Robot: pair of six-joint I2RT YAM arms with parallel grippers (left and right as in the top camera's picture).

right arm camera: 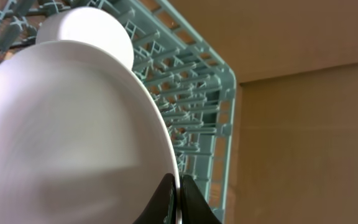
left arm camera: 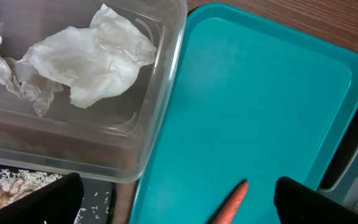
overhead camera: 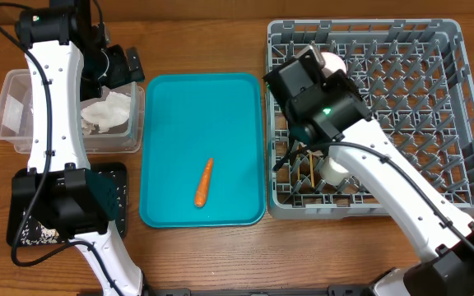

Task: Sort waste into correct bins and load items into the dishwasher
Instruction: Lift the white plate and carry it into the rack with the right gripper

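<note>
White round plate (right arm camera: 73,137): its rim is pinched between the closed fingers of the right gripper (right arm camera: 178,186), over the left side of the grey dish rack (overhead camera: 418,82), toward the far-left corner. Whether the plate rests on the pegs cannot be told. Just behind it in the rack sits a white bowl (right arm camera: 86,25). A small white cup (overhead camera: 333,170) lies near the rack's front-left corner.

To the left of the rack, on the wooden table (overhead camera: 220,255), lies the teal tray (overhead camera: 179,107). An orange carrot (overhead camera: 205,182) lies on it near the front edge, midway between the left and right sides.

Against the tray's far-left edge stands the clear tub (overhead camera: 11,115), which holds a crumpled white napkin (left arm camera: 92,62). The left gripper (overhead camera: 118,64) hangs above the tub's right wall with its jaws spread wide and nothing between them. In front of the tub sits the black tray (overhead camera: 115,197), which has rice scraps (left arm camera: 5,183) in it.
</note>
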